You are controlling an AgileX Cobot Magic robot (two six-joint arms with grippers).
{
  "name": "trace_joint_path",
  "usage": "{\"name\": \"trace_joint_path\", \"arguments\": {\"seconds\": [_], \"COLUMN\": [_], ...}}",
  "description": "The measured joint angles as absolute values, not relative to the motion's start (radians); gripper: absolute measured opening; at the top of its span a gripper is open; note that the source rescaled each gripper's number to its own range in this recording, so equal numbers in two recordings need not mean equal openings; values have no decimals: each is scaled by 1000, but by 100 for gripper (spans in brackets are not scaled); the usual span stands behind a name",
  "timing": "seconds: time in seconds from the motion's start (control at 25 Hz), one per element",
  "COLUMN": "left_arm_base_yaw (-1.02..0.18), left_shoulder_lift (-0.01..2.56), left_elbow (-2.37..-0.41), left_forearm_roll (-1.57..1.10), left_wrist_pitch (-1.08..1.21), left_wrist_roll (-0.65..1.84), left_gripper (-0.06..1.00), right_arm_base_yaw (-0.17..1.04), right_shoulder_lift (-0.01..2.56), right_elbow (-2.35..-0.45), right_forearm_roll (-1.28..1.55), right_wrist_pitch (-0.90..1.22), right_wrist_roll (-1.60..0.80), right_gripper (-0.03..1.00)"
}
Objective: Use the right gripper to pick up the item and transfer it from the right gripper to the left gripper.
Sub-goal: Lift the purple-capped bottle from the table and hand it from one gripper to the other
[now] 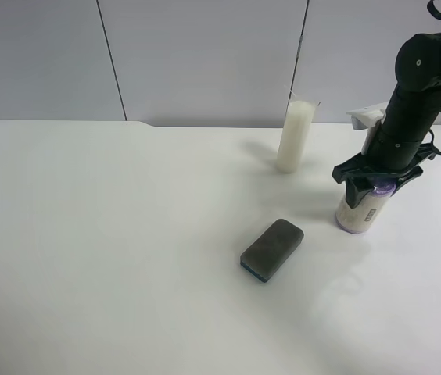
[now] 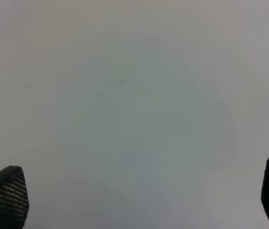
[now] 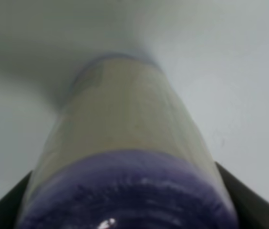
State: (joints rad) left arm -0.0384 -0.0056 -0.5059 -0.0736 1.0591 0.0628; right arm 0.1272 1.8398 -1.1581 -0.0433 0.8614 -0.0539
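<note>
Right gripper fingers pinched item at purple top, item seemingly on table. Left gripper fingers spread, empty. Lift, handover not yet done.

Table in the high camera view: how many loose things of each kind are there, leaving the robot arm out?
Tall white candle: 1
Flat dark-grey block: 1
Purple-ended roll with cream label: 1
Total: 3

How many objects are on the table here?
3: the tall white candle near the back, the dark-grey block in the middle, the purple-ended roll inside the right gripper. None appears hidden.
</note>
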Motion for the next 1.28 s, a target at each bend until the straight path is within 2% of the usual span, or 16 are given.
{"name": "trace_joint_path", "arguments": {"seconds": [0.44, 0.68, 1.28], "left_arm_base_yaw": [-38, -38, -38], "left_shoulder_lift": [-6, -6, -6], "left_elbow": [-506, -506, -506], "left_forearm_roll": [-74, -74, -74], "left_wrist_pitch": [1059, 1059, 1058], "left_wrist_roll": [63, 63, 63], "left_gripper": [100, 100, 100], "right_arm_base_yaw": [127, 138, 328], "right_shoulder_lift": [1751, 1693, 1645], "right_elbow": [-1369, -1383, -1383], "right_forearm_roll": [41, 99, 333], "right_wrist_pitch": [1108, 1159, 1152], "right_wrist_roll": [-54, -78, -165], "right_gripper": [0, 0, 0]}}
